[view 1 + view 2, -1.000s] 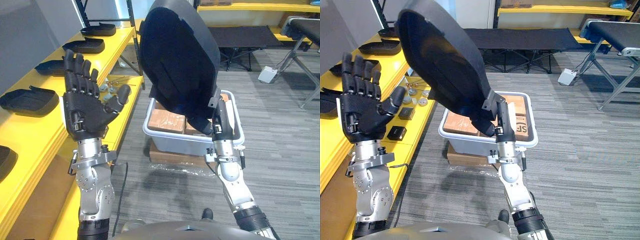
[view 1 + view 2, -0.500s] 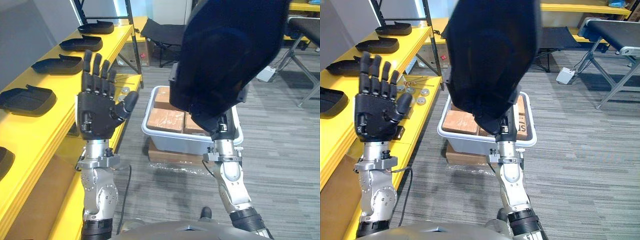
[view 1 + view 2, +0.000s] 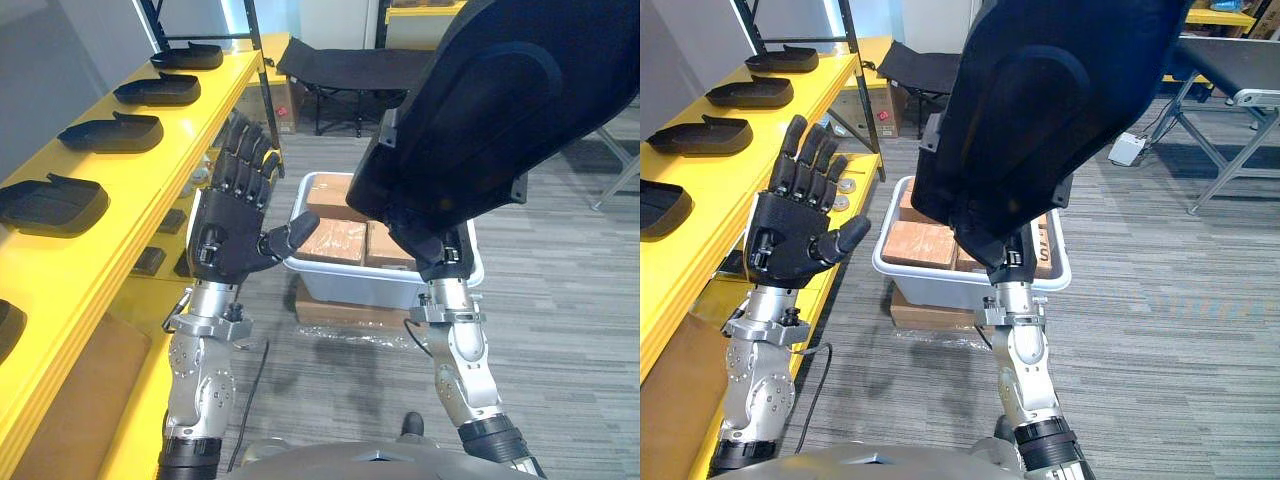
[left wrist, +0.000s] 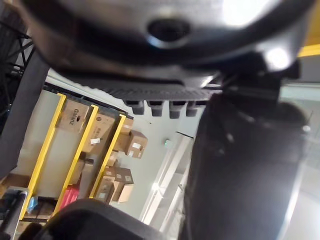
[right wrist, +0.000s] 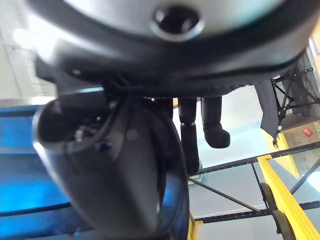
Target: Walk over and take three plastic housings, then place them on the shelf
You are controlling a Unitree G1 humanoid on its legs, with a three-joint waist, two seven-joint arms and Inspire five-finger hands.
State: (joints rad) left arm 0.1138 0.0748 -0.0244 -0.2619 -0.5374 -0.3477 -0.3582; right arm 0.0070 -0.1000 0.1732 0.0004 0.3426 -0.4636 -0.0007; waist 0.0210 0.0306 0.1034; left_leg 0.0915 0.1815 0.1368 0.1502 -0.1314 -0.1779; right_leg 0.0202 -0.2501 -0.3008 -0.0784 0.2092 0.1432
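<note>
I am gripping the plastic housing by its lower end in my right hand, fingers curled on it. It is rising from that grip with its long axis leaning up and to my right, above the grey bin. My left hand is hovering open, fingers spread, palm turned toward the housing, near it but apart. The yellow shelf is lying to my left, beyond that hand, so I am judging the carry must cross leftward.

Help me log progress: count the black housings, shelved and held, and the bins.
Shelved housings: 5, on the yellow shelf
Held housing: 1, in the right hand
Grey bin: 1
Total: 7
</note>
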